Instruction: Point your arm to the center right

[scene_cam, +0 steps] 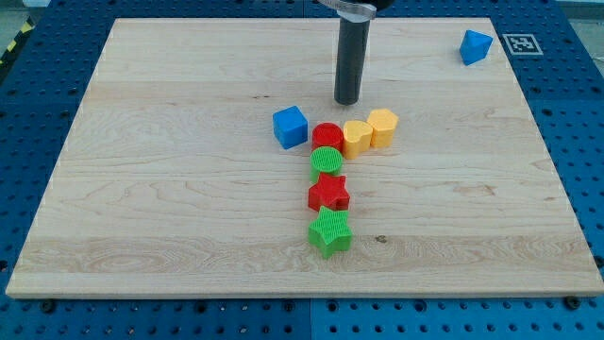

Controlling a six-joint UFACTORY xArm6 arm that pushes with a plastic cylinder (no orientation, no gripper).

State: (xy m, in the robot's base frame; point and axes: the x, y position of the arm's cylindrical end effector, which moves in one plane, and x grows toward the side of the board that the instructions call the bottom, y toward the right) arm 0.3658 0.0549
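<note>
My tip point(347, 99) stands on the wooden board point(170, 189) at the upper middle, just above the block cluster. Right below it sit a red cylinder point(327, 135), a yellow heart-like block point(356, 137) and a yellow hexagonal block point(382, 126) in a row. A blue cube point(290, 127) lies left of the red cylinder. Below the red cylinder a column runs downward: a green cylinder point(326, 162), a red star point(328, 194) and a green star point(329, 231). The tip touches no block.
A blue block point(476, 45) lies near the board's top right corner. A black-and-white marker tag point(522, 42) sits just off the board at the top right. Blue perforated table surrounds the board.
</note>
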